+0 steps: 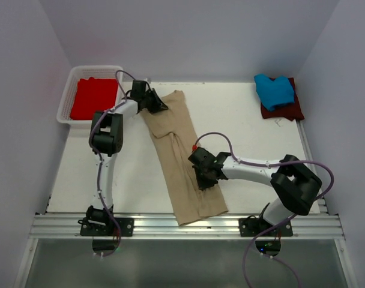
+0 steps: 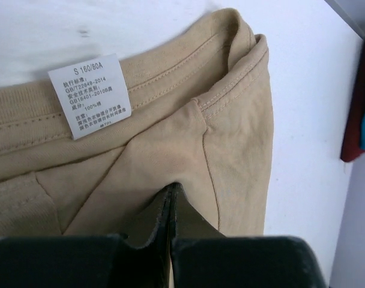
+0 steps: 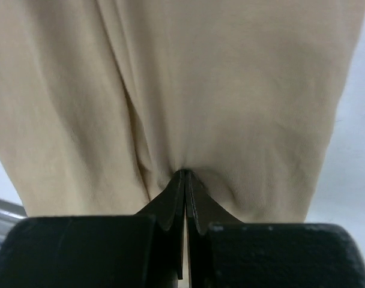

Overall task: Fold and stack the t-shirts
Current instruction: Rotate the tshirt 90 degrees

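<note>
Both arms share one build: white tubular links joined by chunky black joint housings. The left arm (image 1: 104,174) and right arm (image 1: 248,170) each stand on a flat black base plate (image 1: 107,227) (any screws are too small to make out). A lilac-grey cable (image 1: 314,162) runs in loose loops along each arm. The left gripper (image 2: 172,191) and right gripper (image 3: 185,175) are matte black, with blocky bodies and fingers (image 3: 170,207) tapering to thin wedge tips.

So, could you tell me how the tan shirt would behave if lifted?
Probably floppy: the tan shirt puckers where the right gripper pinches it. Likely light, thin cloth; it should sag between that and the left gripper.
</note>
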`<state>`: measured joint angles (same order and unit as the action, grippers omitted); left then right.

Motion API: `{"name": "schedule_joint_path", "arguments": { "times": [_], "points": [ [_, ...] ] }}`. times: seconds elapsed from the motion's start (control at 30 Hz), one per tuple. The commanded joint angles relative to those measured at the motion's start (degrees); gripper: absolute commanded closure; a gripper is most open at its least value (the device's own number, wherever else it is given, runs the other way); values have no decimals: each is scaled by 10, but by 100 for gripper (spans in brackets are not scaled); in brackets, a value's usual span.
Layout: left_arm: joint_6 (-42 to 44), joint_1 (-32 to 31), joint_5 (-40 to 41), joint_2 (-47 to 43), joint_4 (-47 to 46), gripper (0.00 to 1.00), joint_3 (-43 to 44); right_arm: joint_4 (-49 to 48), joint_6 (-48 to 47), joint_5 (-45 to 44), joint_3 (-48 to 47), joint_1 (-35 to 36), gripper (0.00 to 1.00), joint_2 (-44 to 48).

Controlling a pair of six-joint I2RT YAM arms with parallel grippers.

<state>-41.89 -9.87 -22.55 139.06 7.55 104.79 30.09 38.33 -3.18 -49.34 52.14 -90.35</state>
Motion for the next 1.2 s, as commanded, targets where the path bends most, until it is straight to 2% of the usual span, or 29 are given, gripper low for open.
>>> {"name": "schedule_joint_path", "arguments": {
  "times": [0.0,0.03,0.2,0.4,0.53,0.67,0.77,0.87,0.9,0.93,0.97,1.0,1.03,1.07,1.1,1.13,1.17],
  "points": [
    [25,4,-84,61,-27,100,58,51,52,77,23,34,100,-5],
    [16,3,-126,85,-41,100,72,41,60,80,19,38,100,-5],
    [-1,-6,-209,139,-88,100,133,27,73,85,-7,61,100,-19],
    [-68,-21,-303,169,-262,100,135,13,90,92,-30,82,100,-18],
    [-170,-23,-348,187,-424,98,141,-18,104,113,-32,94,100,-1],
    [-196,-23,-358,183,-469,97,144,-16,103,91,-38,100,100,17],
    [-210,-23,-367,144,-541,97,94,-27,86,67,-38,99,100,40],
    [-218,-22,-370,56,-638,91,10,-63,66,47,-26,99,100,77],
    [-192,-22,-364,-7,-645,89,-11,-73,61,36,-21,99,100,89],
    [-168,-21,-357,-44,-630,86,-48,-93,50,34,-10,99,100,102],
    [-138,-20,-349,-117,-606,75,-65,-98,47,20,-8,99,100,132],
    [-69,-20,-331,-154,-530,67,-80,-96,38,-7,-9,99,100,146],
    [-31,-20,-313,-193,-477,58,-114,-81,33,-23,-13,99,78,161],
    [7,-23,-287,-230,-415,40,-133,-67,27,-42,-16,99,63,173],
    [81,-27,-219,-300,-289,35,-152,-52,23,-71,-22,99,49,194],
    [110,-32,-177,-333,-231,33,-191,-14,19,-132,-36,97,38,202],
    [134,-47,-134,-364,-181,31,-212,7,18,-168,-44,96,18,208]
  ]
}}
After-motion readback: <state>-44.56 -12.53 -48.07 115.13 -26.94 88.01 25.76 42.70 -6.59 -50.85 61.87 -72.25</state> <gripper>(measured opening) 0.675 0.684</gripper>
